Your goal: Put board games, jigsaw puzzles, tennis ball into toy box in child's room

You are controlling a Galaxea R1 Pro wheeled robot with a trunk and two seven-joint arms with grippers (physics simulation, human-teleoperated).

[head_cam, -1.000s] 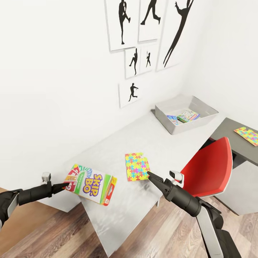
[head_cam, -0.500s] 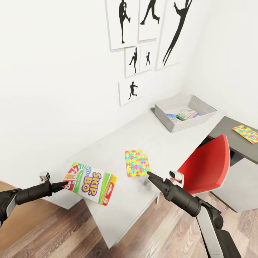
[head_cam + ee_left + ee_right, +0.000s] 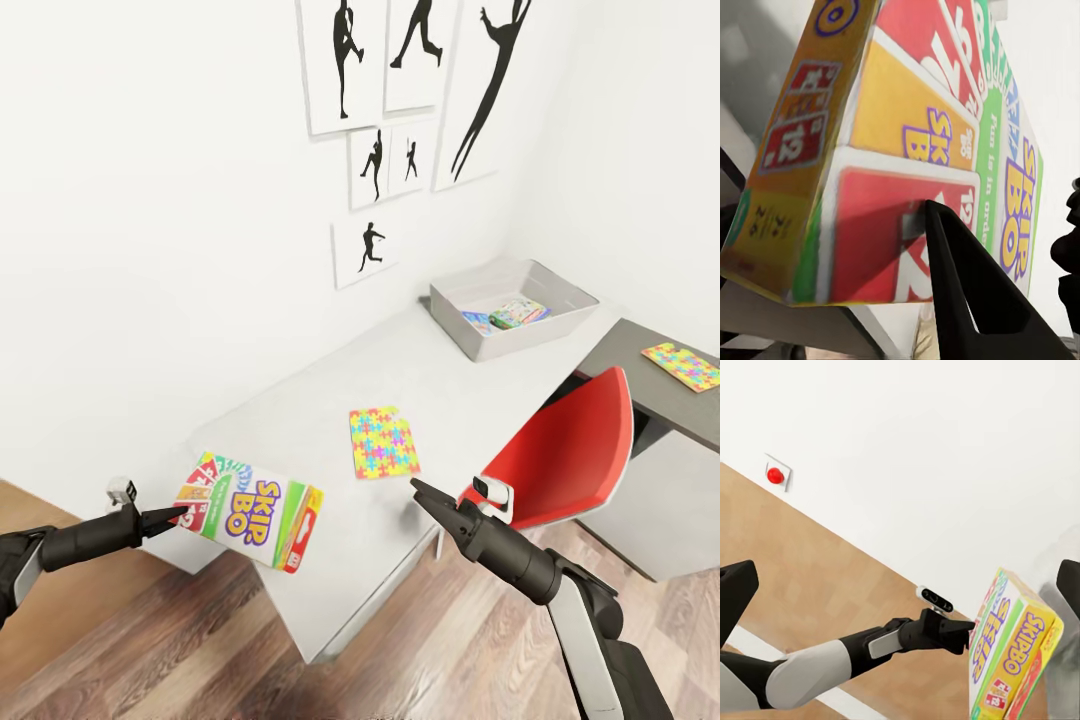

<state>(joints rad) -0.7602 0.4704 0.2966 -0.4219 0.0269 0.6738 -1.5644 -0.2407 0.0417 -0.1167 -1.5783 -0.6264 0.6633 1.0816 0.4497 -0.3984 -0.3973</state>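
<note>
My left gripper [image 3: 183, 514] is shut on the corner of a Skip-Bo board game [image 3: 245, 510], held in the air just off the table's [image 3: 320, 390] near-left edge. In the left wrist view one finger [image 3: 967, 300] presses against the box [image 3: 907, 150]. My right gripper [image 3: 415, 486] hovers open and empty near the table's front edge. One jigsaw puzzle [image 3: 383, 443] lies mid-table. The toy box [image 3: 530, 340] stands at the far end with flat game boxes [image 3: 515, 313] inside. A second jigsaw puzzle [image 3: 683, 365] lies on the darker desk to the right. The tennis ball and bed are out of view.
A red chair [image 3: 560, 455] stands tucked between the table and the dark desk [image 3: 640, 350], close beside my right arm. Black silhouette pictures [image 3: 375, 165] hang on the white wall behind the table. Wood-plank floor [image 3: 200, 640] runs below. A red wall button [image 3: 774, 475] shows in the right wrist view.
The whole picture has shifted, so the camera moved: the table and toy box now sit higher and farther. Both grippers keep their pose and the board game stays held.
</note>
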